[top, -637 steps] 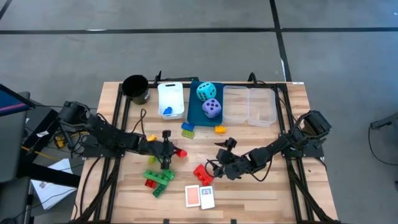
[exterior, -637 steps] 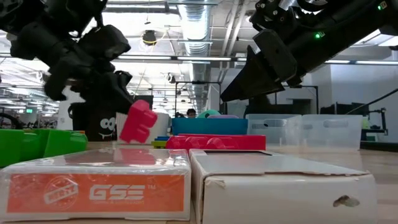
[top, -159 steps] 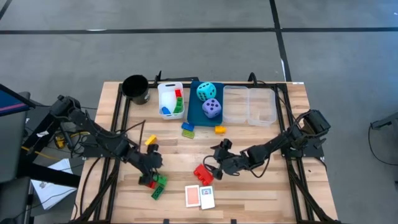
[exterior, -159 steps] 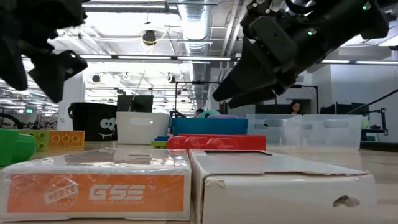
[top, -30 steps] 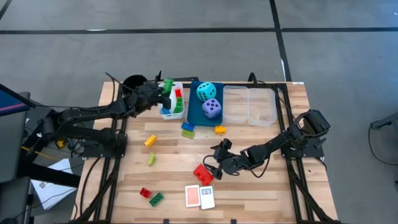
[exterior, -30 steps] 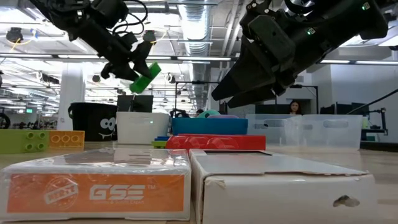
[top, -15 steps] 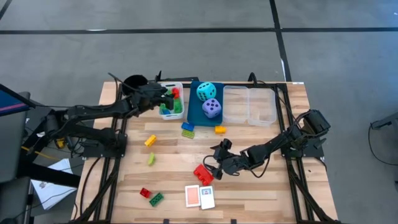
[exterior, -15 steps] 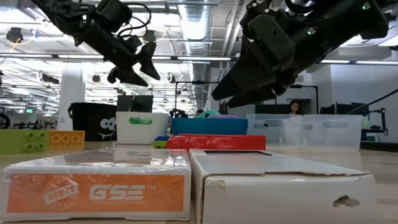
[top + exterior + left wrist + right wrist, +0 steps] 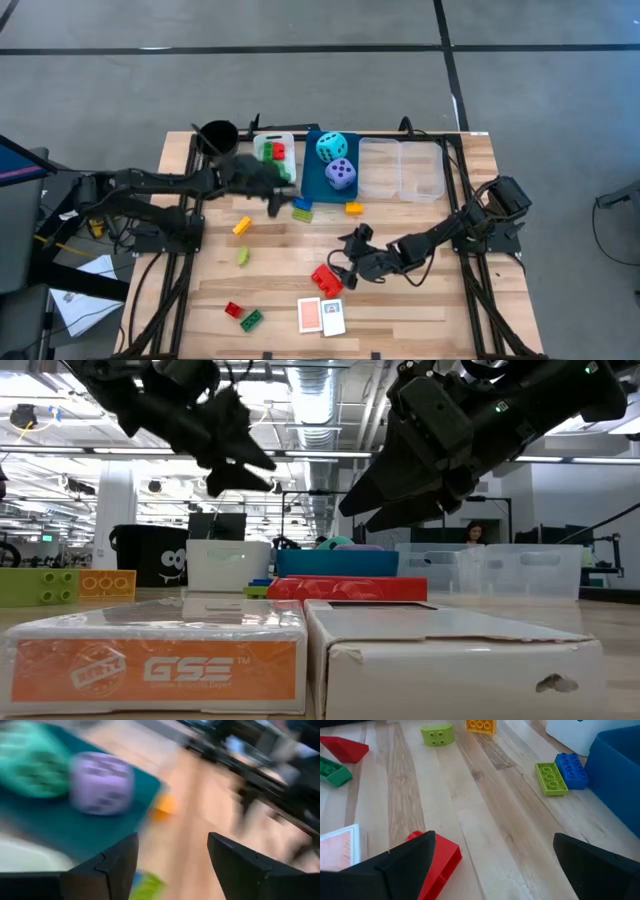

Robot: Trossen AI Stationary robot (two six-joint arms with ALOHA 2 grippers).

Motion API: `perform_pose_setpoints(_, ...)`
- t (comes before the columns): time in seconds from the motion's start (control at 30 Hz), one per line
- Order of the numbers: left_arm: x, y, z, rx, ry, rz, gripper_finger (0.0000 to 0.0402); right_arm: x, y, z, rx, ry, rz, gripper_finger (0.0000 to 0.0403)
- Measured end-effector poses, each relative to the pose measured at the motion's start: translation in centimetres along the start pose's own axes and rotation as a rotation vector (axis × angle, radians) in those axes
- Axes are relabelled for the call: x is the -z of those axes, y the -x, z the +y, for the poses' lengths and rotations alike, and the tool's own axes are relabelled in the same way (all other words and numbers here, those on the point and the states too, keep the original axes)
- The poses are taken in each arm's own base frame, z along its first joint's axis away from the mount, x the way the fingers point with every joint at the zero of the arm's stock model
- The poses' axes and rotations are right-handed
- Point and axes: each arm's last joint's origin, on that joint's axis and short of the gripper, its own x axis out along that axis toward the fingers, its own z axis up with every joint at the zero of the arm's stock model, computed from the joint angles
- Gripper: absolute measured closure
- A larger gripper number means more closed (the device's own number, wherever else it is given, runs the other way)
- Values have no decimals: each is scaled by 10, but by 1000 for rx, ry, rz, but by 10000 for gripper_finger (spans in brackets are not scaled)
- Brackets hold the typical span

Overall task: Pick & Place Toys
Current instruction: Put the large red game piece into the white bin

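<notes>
My left gripper (image 9: 280,198) (image 9: 170,865) hangs open and empty just in front of the white bin (image 9: 262,172), which holds green and red bricks (image 9: 272,152). The cyan die (image 9: 332,147) and purple die (image 9: 341,174) (image 9: 101,782) sit in the blue bin (image 9: 314,182). A blue brick, a lime-green brick (image 9: 302,208) and an orange brick (image 9: 354,208) lie flat on the table in front of the bins. My right gripper (image 9: 345,265) (image 9: 492,865) waits open above a red brick (image 9: 326,278) (image 9: 437,865). Two cards (image 9: 320,316) lie near the front edge.
A black cup (image 9: 218,140) stands at the far left and two clear bins (image 9: 402,168) at the far right. A yellow brick (image 9: 241,226), a lime brick (image 9: 243,256), and small red and green bricks (image 9: 242,315) lie on the left half of the table.
My left gripper has opened above the white bin and let go of a green brick, which has fallen into the bin. It has then swung toward the table's near and right side, turning as it went, and now stands in front of the bin.
</notes>
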Motion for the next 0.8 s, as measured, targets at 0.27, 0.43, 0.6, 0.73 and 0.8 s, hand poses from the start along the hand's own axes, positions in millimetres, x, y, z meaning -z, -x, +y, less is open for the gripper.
perform_pose_setpoints(0.27,23,1,-85,321,-313,9,180,0,0,0,-6,-104,5,6)
perform_pose_setpoints(0.43,38,11,-123,262,-499,-64,168,0,0,0,-5,-104,6,6)
perform_pose_setpoints(0.6,48,17,-139,205,-572,-82,145,0,0,-1,-4,-126,11,6)
perform_pose_setpoints(0.73,50,19,-141,172,-575,-93,129,1,-2,-1,-83,-175,76,6)
perform_pose_setpoints(0.8,48,19,-140,117,-570,-109,123,1,-3,-1,-116,-196,100,6)
